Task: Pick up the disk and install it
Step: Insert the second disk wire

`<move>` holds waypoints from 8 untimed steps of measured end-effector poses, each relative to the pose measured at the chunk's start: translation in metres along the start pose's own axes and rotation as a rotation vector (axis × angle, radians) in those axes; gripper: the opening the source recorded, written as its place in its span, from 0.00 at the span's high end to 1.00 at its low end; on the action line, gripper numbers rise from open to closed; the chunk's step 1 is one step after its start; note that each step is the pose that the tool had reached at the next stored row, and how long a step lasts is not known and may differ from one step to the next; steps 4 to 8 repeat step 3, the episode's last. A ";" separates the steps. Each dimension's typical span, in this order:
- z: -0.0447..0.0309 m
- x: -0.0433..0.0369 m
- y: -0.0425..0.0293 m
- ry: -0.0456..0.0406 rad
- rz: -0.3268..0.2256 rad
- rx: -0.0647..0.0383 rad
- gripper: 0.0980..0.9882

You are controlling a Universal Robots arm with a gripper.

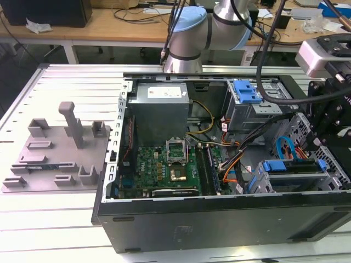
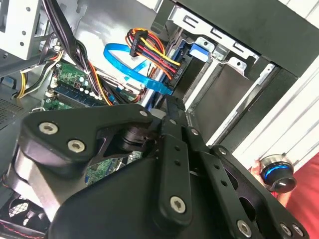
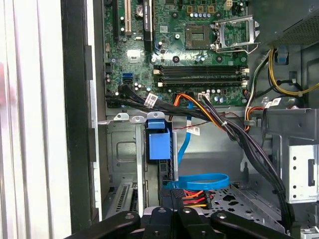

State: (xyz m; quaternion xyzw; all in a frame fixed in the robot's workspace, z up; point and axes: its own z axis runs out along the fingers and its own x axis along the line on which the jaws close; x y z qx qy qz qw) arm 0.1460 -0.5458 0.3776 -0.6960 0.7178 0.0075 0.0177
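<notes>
In the exterior view the end effector (image 1: 329, 118) is running off the exterior view's right edge, and its fingertips are hiding behind its own black frame. The disk (image 1: 293, 166) is showing just a blue-trimmed edge, its label lying out of sight inside the drive cage (image 1: 263, 183). In the second wrist view the end effector's black linkage (image 2: 174, 164) is covering most of the motherboard (image 2: 75, 82). The robot arm (image 1: 211, 22) is getting cropped at the top.

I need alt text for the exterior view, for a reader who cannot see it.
An open computer case lies on a slatted metal table, its motherboard exposed. At the exterior view's right, the black gripper hangs over the drive bay, where the blue-framed disk sits.
</notes>
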 end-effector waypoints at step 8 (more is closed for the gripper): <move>0.0000 0.0000 0.0002 0.0000 0.000 0.000 0.99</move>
